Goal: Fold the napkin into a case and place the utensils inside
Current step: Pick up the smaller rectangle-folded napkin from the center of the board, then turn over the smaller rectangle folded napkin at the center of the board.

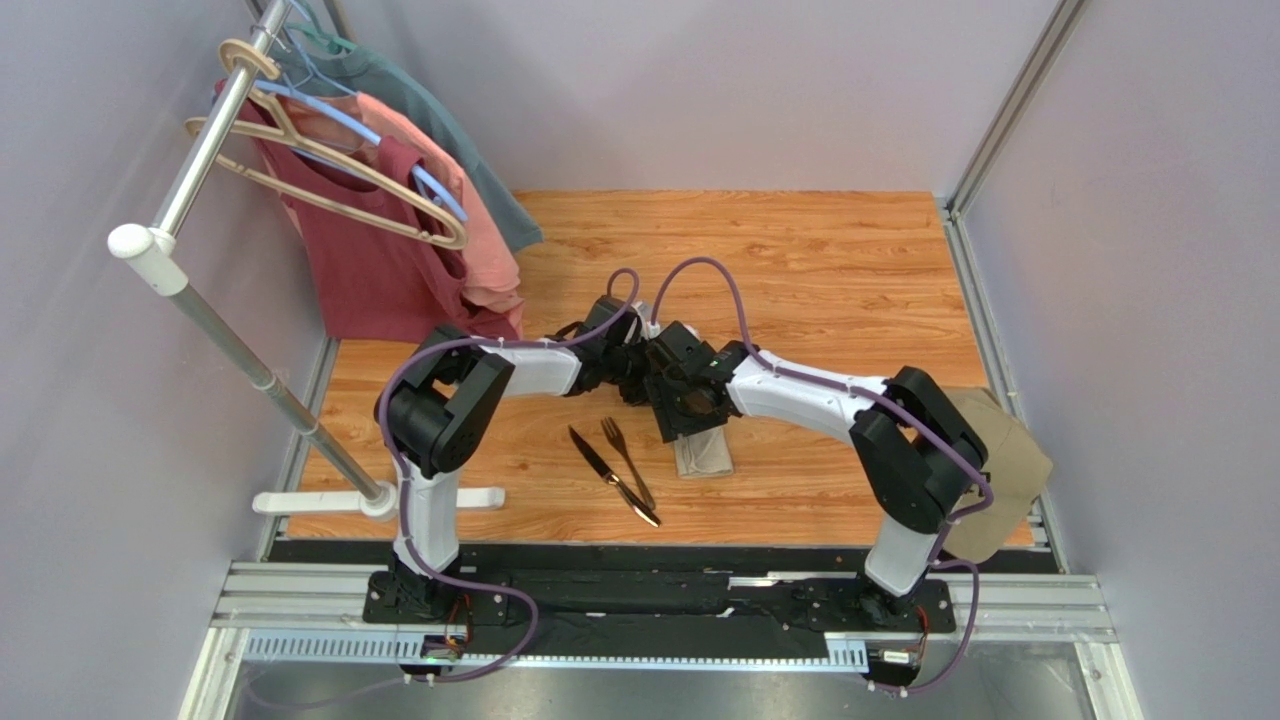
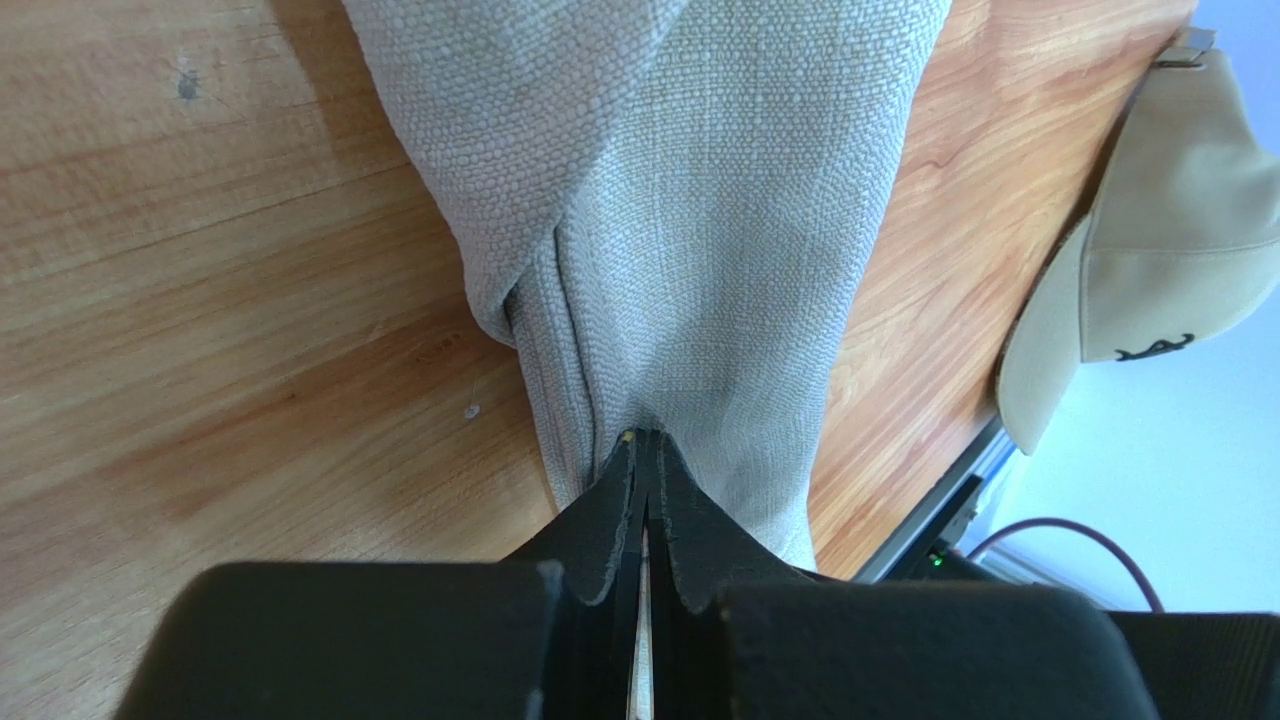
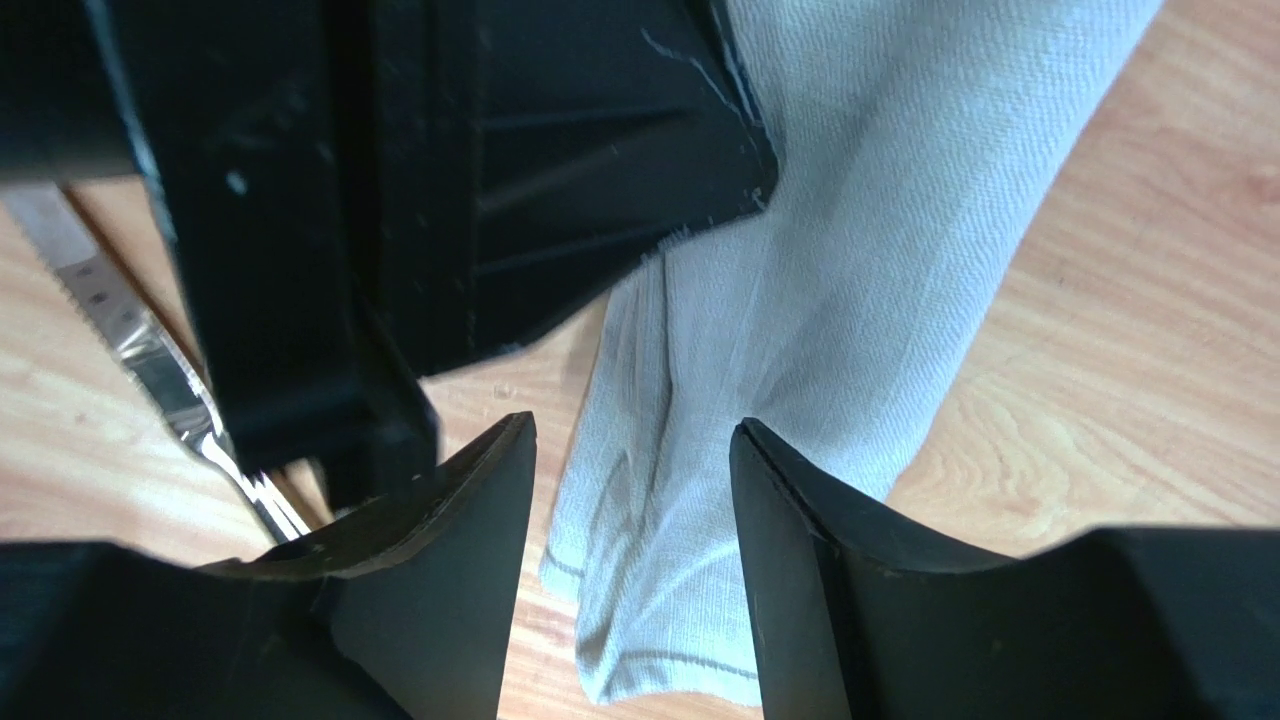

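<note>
mid-fold on napkin (image 2: 706, 225)
left gripper (image 2: 643, 450) clamped on its edge, right gripper (image 3: 631, 435) jaws apart above; i'd grab with right next.

in the top view the far part of the napkin (image 1: 703, 453) is hidden beneath the right arm (image 1: 796, 387); only the napkin's near end shows. from the left wrist, the napkin runs off the top edge, the bit pinched in the left gripper (image 2: 646, 447) is hidden between the fingers, and the cap (image 2: 1187, 225) right of the napkin is cut by the picture's edge. from the right wrist, the knife (image 3: 143, 338) left of the napkin vanishes behind the left gripper's black body.
</note>
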